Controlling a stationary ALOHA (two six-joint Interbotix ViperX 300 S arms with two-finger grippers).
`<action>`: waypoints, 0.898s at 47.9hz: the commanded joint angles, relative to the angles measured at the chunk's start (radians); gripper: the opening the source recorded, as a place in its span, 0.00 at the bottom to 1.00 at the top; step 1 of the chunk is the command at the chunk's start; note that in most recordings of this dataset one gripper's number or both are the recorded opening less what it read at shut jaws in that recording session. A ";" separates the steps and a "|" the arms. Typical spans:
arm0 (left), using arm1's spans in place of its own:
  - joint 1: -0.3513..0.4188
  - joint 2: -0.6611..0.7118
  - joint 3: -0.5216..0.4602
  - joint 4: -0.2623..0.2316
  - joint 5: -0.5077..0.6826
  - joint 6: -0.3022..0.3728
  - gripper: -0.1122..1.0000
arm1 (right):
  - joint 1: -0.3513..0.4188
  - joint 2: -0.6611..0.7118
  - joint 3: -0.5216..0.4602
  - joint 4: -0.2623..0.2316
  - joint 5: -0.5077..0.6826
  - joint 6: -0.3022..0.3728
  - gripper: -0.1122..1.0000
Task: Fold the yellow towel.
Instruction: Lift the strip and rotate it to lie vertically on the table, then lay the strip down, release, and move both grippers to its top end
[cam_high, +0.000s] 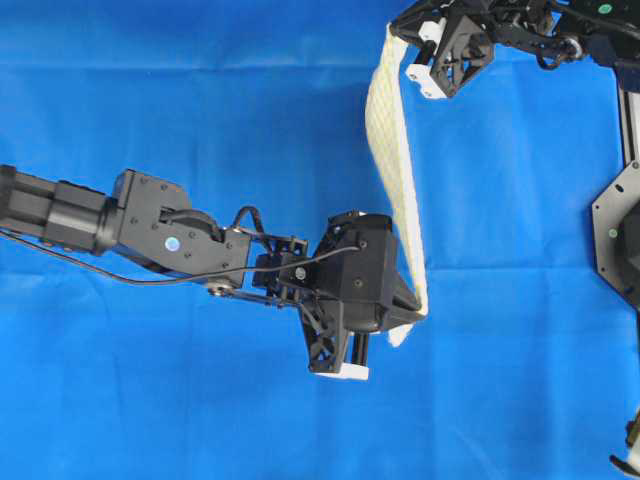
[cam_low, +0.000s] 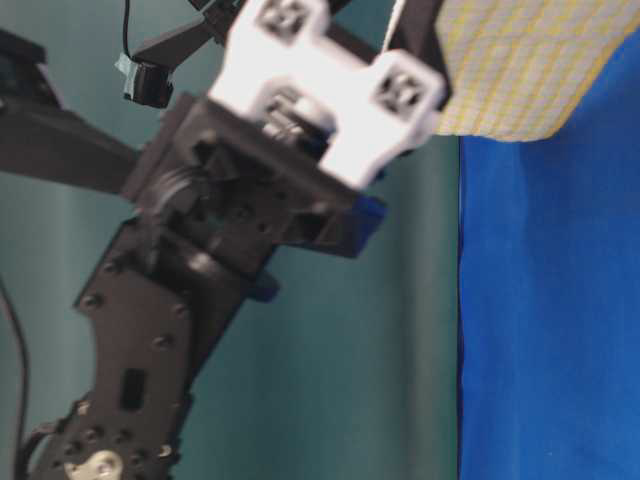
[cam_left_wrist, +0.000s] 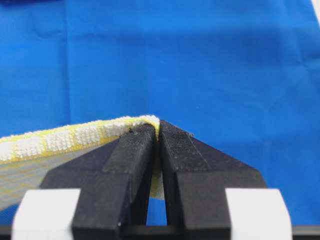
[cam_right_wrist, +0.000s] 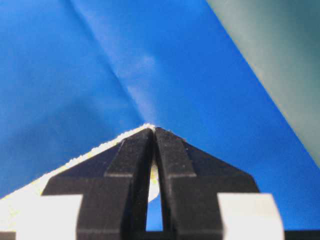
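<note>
Overhead, the yellow towel hangs above the worktop as a narrow checked band, running from the upper centre-right of the frame down to lower centre-right, strung between the two arms above the blue cloth that covers the surface. Left claw, reaching in from the left edge, is pinched tight on the towel's lower end; its wrist view shows both black fingers pressed together with the terry hem squeezed between the tips and the cloth trailing off to the lower left of that frame. Right claw, at the top right of the overhead frame, is likewise clamped on the towel's upper end; its wrist view shows the fingers closed on a thin pale edge, with cloth spreading to the lower left. Table-level view: blurred black arm links and a white claw mount fill the left and centre, a checked patch of towel hangs at upper right, blue cloth below it. Towel's middle sags slightly between the two grips.
</note>
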 joint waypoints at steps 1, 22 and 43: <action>-0.012 -0.020 -0.011 0.002 -0.025 0.002 0.12 | -0.018 -0.011 -0.025 -0.003 -0.009 -0.002 0.12; -0.048 -0.123 0.242 -0.009 -0.114 -0.017 0.12 | 0.058 0.184 -0.169 -0.003 -0.046 -0.002 0.12; -0.087 -0.210 0.402 -0.028 -0.163 -0.132 0.12 | 0.100 0.302 -0.299 -0.003 -0.048 -0.003 0.12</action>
